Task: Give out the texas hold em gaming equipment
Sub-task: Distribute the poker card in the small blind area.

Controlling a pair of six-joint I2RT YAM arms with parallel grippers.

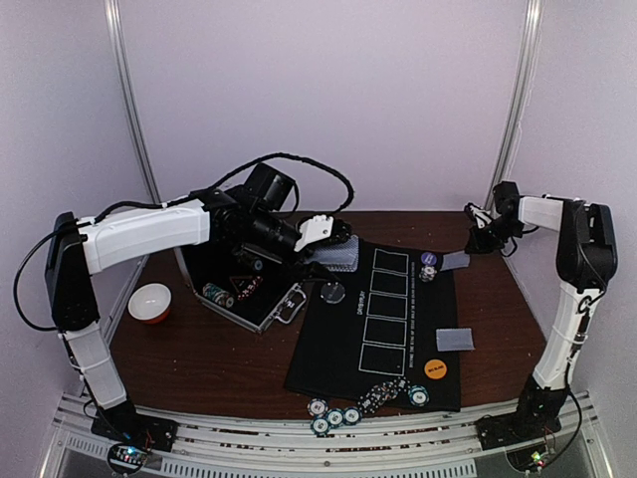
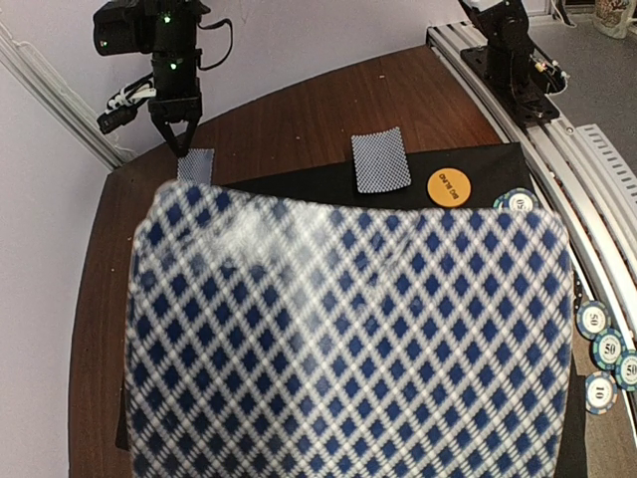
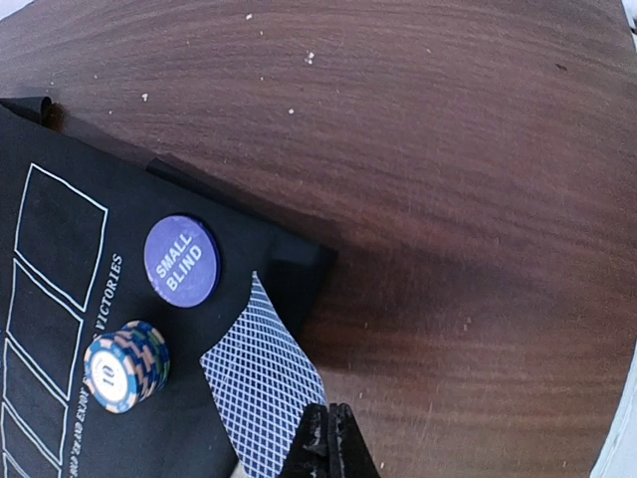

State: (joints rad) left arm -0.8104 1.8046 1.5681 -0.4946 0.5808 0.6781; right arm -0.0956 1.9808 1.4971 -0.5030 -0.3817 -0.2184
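Silver case (image 1: 269, 317): open on the table, left of the black mat (image 1: 338, 349), its near corner clear of the mat edge. Dark lining; a short roll of striped chips (image 1: 218, 295) lies inside on its side. Other small bits in there, too small to tell.
Red-and-white bowl (image 1: 151, 313): upright, left of the case, apart from it.

Left arm: reaches from the left across the case, wrist level. Left gripper (image 1: 333, 239) hangs over the mat's far left corner, grasping a blue-diamond-backed card (image 2: 348, 339) that fills its wrist view, blurred. One card or several, cannot tell.

Right arm: stands up at the right edge, forearm folded towards the far right corner. Right gripper (image 3: 328, 430) is clenched, tips at the corner of a face-down card (image 3: 261, 383) lying across the mat's edge. Pinched or only touched, cannot tell.

On the mat: purple disc (image 3: 181, 261) and a chip stack (image 3: 124, 365) just beside that card; black disc (image 1: 333, 292); another card (image 1: 454, 339); orange disc (image 1: 435, 367). Loose chips (image 1: 334, 416) along the near edge.
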